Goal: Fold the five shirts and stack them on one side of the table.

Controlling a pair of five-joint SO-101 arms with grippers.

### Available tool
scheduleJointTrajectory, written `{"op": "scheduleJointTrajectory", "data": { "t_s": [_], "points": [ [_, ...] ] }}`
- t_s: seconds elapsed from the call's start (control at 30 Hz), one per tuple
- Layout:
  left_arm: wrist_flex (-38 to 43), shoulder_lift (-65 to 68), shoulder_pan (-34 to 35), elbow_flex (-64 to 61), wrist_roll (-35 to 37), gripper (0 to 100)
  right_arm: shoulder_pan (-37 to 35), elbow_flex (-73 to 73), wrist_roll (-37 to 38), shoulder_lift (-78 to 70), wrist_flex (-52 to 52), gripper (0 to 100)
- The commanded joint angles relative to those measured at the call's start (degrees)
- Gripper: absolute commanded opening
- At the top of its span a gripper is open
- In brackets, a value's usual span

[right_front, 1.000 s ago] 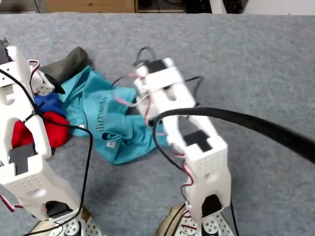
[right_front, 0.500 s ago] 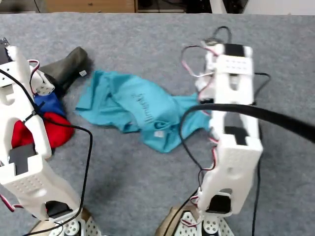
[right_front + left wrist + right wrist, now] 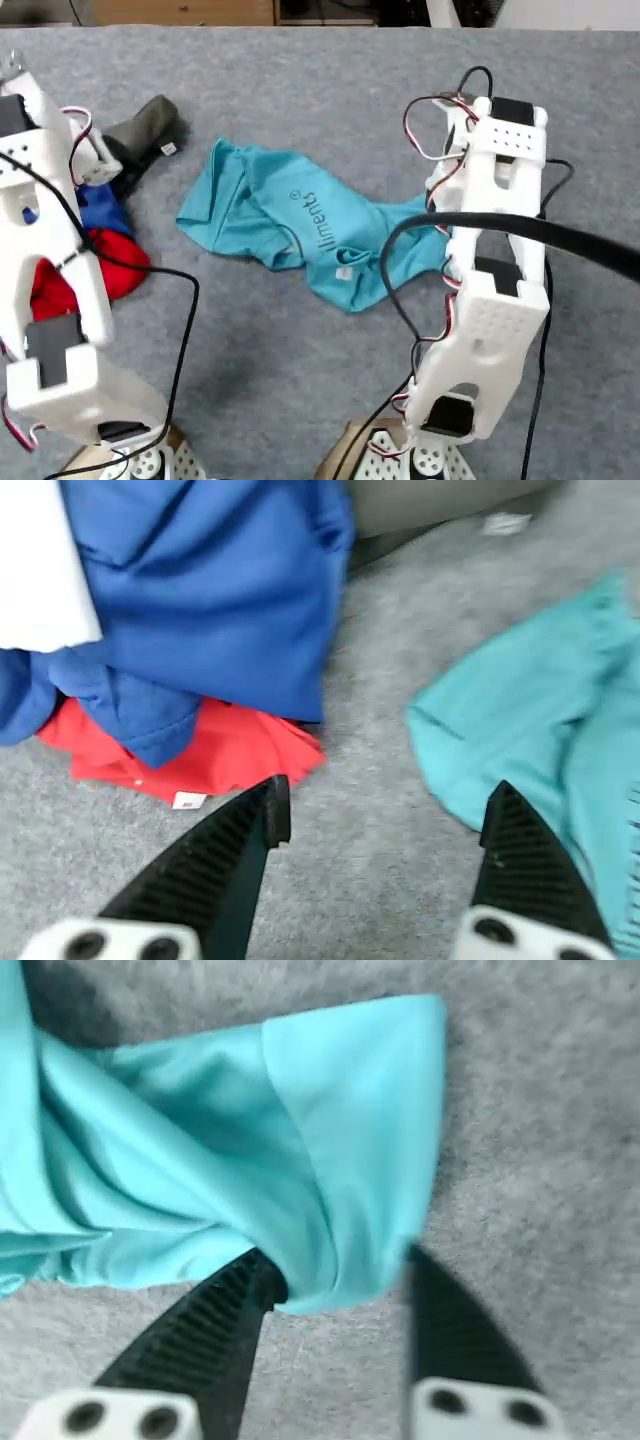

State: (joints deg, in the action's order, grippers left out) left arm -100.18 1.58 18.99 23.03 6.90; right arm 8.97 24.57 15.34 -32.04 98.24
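In the high view, the teal shirt (image 3: pixel 300 215) was seen lying crumpled across the middle of the grey table (image 3: pixel 300 380). One end of it was tucked under the right arm (image 3: pixel 490 300), and the other lay near a pile at the table's left side. That pile was made up of a blue shirt (image 3: pixel 100 208), a red shirt (image 3: pixel 115 268) and a dark shirt (image 3: pixel 150 128), and was partly covered by the left arm (image 3: pixel 50 270). Bare table was left open along the far edge, to the right of the right arm, and in the near strip between the two arm bases.

In the left wrist view, the left gripper (image 3: pixel 385 820) was found with its jaws spread wide and nothing between them. It was held above bare table in the gap between the red shirt and the teal shirt's hem. The blue shirt was seen lying on the red one, with the dark shirt beyond it and a small white tag (image 3: pixel 505 523) beside that.

In the right wrist view, the right gripper (image 3: pixel 335 1275) was shown with its jaws parted to a middling width, the folded edge of the teal shirt lying between them. Whether the cloth was pressed by either finger could not be told for sure. Open table was left past the shirt's corner.
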Motion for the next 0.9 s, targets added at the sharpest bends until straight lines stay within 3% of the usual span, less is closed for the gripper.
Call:
{"op": "scheduleJointTrajectory", "data": {
  "t_s": [0.0,0.27,0.5,0.77,0.87],
  "points": [
    [-0.5,-9.3,-2.9,1.8,-0.4,32,0.7,0.2,2.5,7.0,3.0,31.4],
    [-0.5,-18.5,-3.2,0.1,-0.4,33,3.0,-4.4,7.6,30.5,3.8,31.4],
    [-0.5,-19.0,-3.1,-7.6,-0.4,33,5.3,-31.2,15.4,44.2,1.8,31.4],
    [-0.5,-19.2,-3.5,-12.4,-0.4,32,8.4,-69.3,17.1,51.6,-26.9,31.4],
    [-0.5,-21.7,-3.6,-15.4,-0.8,32,8.4,-80.7,14.1,57.4,-36.0,31.4]
  ]
}}
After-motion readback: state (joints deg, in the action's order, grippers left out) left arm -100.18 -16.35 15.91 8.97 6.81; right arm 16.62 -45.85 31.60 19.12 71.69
